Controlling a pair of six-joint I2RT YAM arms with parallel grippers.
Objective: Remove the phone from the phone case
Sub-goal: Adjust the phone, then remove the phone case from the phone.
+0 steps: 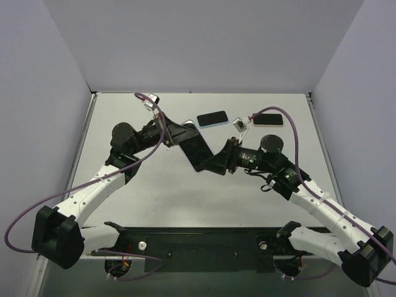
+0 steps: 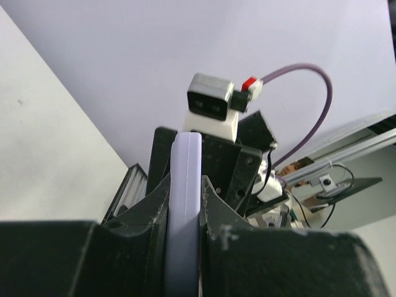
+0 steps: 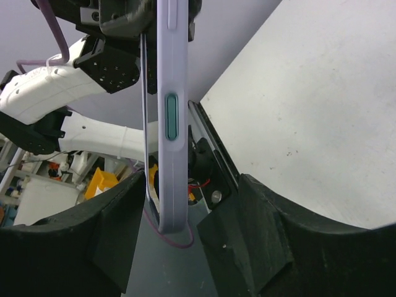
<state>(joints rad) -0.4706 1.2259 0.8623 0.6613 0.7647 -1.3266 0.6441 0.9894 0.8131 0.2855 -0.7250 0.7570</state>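
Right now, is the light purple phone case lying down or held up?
Held up: left gripper clamps the light purple phone case, right gripper straddles its other end.

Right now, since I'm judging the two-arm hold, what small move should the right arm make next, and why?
Probably close the right gripper onto the lavender phone case: its fingers straddle the case's end with a gap showing on one side, while the left gripper clamps the other end.
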